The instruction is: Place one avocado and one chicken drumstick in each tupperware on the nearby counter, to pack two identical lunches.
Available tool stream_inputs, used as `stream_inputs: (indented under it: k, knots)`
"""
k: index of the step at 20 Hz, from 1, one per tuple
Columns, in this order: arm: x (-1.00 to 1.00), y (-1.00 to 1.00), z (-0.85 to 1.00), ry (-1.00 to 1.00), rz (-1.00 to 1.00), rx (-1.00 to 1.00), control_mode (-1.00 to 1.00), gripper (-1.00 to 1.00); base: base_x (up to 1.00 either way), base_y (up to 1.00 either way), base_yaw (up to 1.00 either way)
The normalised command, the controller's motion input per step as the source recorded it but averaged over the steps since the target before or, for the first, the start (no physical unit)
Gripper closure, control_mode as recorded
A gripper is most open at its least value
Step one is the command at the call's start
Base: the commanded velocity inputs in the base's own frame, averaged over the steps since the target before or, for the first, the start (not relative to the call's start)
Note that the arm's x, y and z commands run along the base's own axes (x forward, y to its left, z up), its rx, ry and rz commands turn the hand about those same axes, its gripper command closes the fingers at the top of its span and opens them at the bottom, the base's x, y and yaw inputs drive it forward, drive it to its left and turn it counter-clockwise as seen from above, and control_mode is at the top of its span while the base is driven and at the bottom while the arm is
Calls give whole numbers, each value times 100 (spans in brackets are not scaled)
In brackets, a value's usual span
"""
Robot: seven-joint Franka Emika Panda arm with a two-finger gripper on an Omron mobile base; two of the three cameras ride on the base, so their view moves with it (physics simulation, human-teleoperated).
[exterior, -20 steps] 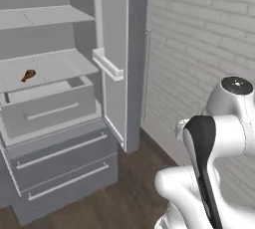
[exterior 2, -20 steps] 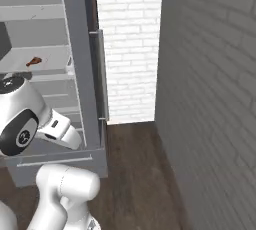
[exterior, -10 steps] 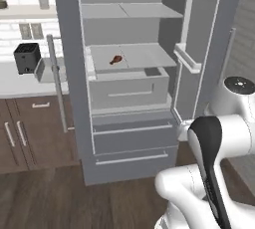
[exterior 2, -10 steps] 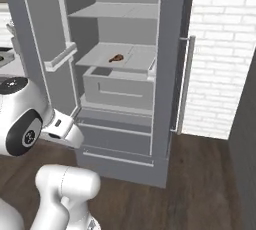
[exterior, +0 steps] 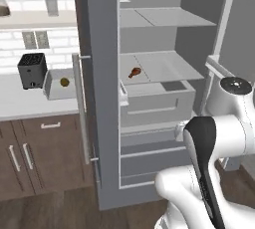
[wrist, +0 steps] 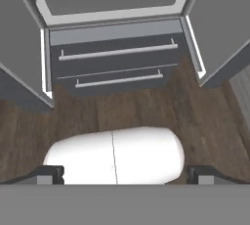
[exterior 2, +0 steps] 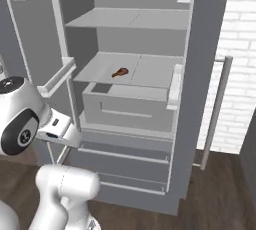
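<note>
So here we're parked in front of the open fridge (exterior 2: pixel 200 74) and the thing that matters is the height gap: the chicken drumstick (exterior 2: pixel 120 72) sits on the middle fridge shelf (exterior 2: pixel 150 69), well above and ahead of our end effector (wrist: pixel 124 174), which hangs low and points down at the wood floor (wrist: pixel 146 111) just in front of the bottom freezer drawers (wrist: pixel 117 65). The end effector is spread wide with nothing between its tips, so it's empty. In the right base view the drumstick lies roughly sideways across the shelf, fat end toward the right and the thin bone end toward the left, so we figure we'd have to lift the hand a good way, reach in over the pulled-out crisper drawer (exterior 2: pixel 130 106), and close across the narrow part instead of along it. Off to our left, on the far side of the fridge door, one tupperware (exterior: pixel 59 84) rests on the surface (exterior: pixel 20 101) next to the black toaster (exterior: pixel 32 69), with an avocado (exterior: pixel 64 81) already in it. That's well apart from the end effector.
</note>
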Motion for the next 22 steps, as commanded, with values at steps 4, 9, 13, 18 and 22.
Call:
stream_inputs:
  k: [4, 9, 13, 18, 22]
  knots:
    - [0, 0, 0, 0, 0, 0, 100, -100, 19, -68, 6]
    - [0, 0, 0, 0, 0, 0, 100, -100, 31, -11, 3]
    - [0, 0, 0, 0, 0, 0, 100, -100, 54, 4, 0]
    - [0, 0, 0, 0, 0, 0, 100, -100, 82, 0, 0]
    - [0, 0, 0, 0, 0, 0, 100, -100, 81, 0, 0]
